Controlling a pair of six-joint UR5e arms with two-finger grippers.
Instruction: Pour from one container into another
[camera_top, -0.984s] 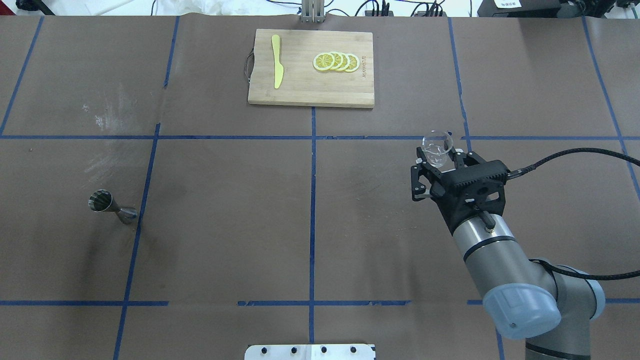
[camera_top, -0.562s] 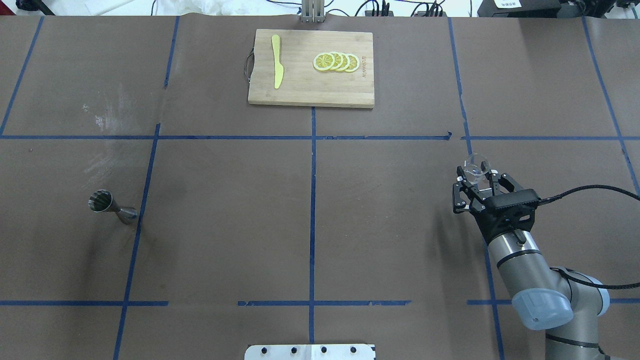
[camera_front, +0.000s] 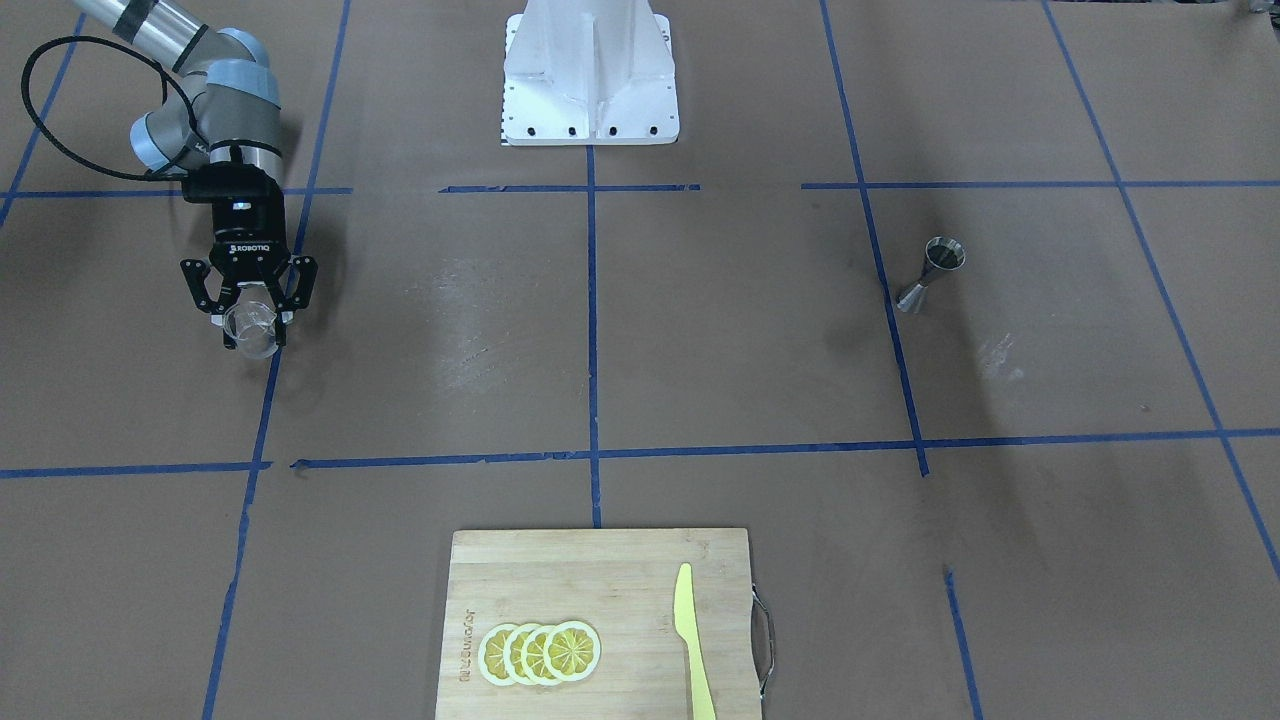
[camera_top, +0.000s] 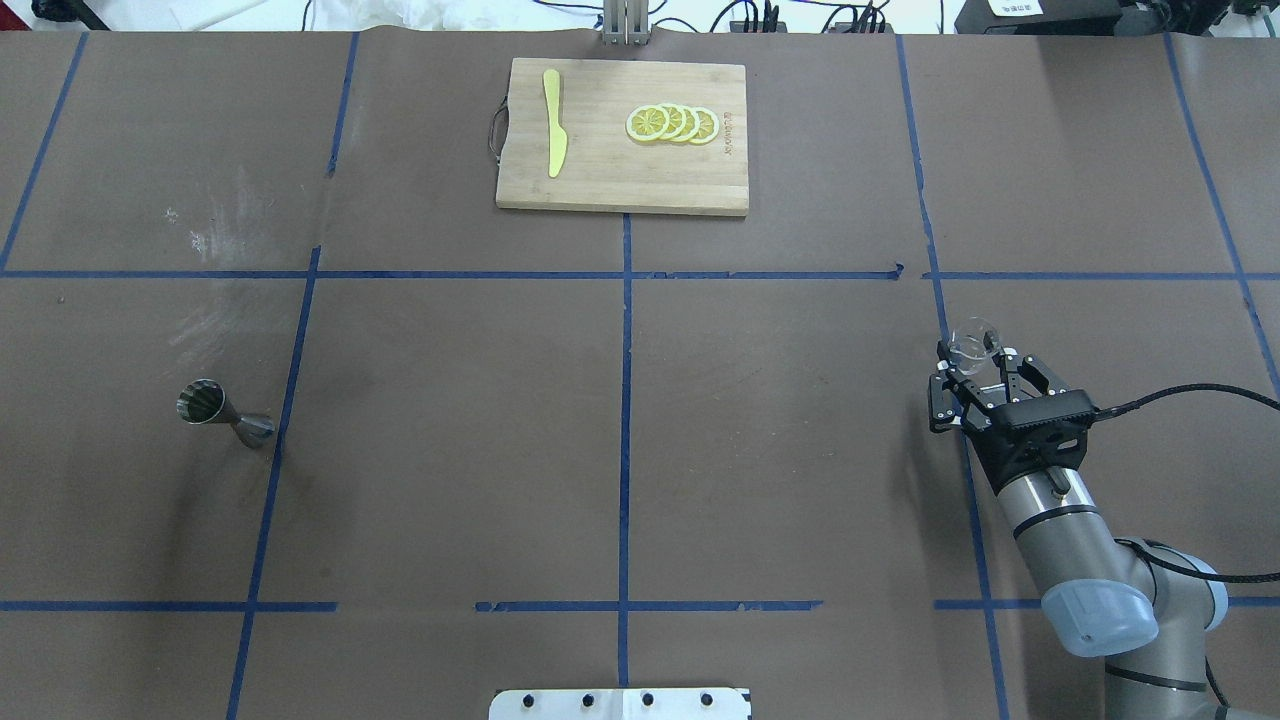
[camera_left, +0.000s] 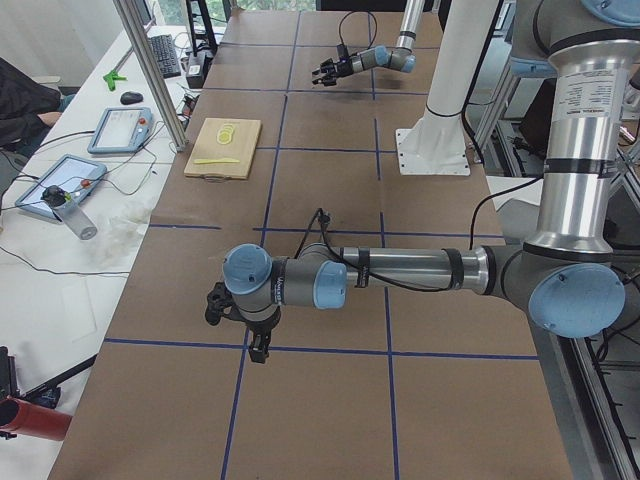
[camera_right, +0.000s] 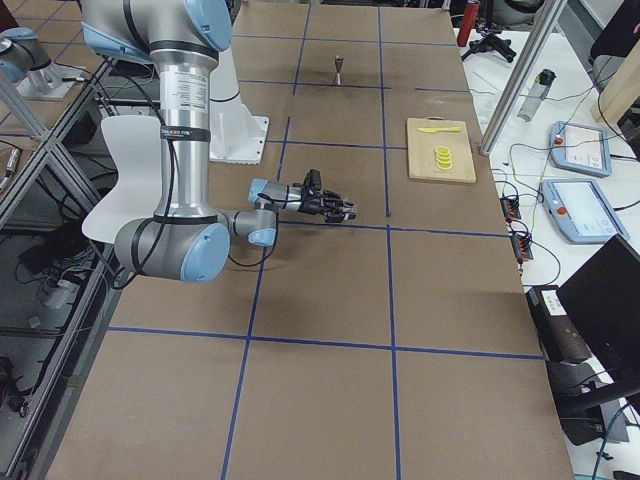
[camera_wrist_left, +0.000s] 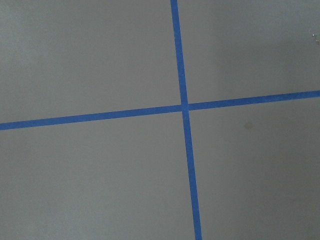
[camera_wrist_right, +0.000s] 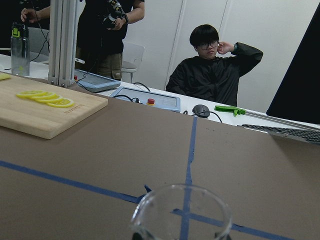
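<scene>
**Q:** Where is the beaker?

**A:** A small clear glass beaker (camera_top: 971, 341) sits upright between the fingers of the right gripper (camera_top: 981, 366), whose jaws are closed on its sides. It hangs low over the brown table (camera_top: 450, 400), near the robot's right edge. Whether its base touches the table is unclear. It looks empty in the right wrist view.

**Q:** What has just changed?

**A:** A second ago the beaker was higher and nearer the table's middle. The right arm has since drawn it back, outward and down.

**Q:** What does that mean for the pour?

**A:** The steel jigger (camera_top: 224, 414) stands far across the table on the robot's left, so the two containers are now further apart. No pour looks under way; this is more likely a set-down or a retreat.

**Q:** And the other arm?

**A:** The left gripper (camera_left: 250, 335) hovers over bare table, its jaws wide open.

**Q:** Anything else?

**A:** A cutting board (camera_top: 620, 175) at the far edge holds lemon slices (camera_top: 672, 123) and a yellow knife (camera_top: 553, 122).
</scene>
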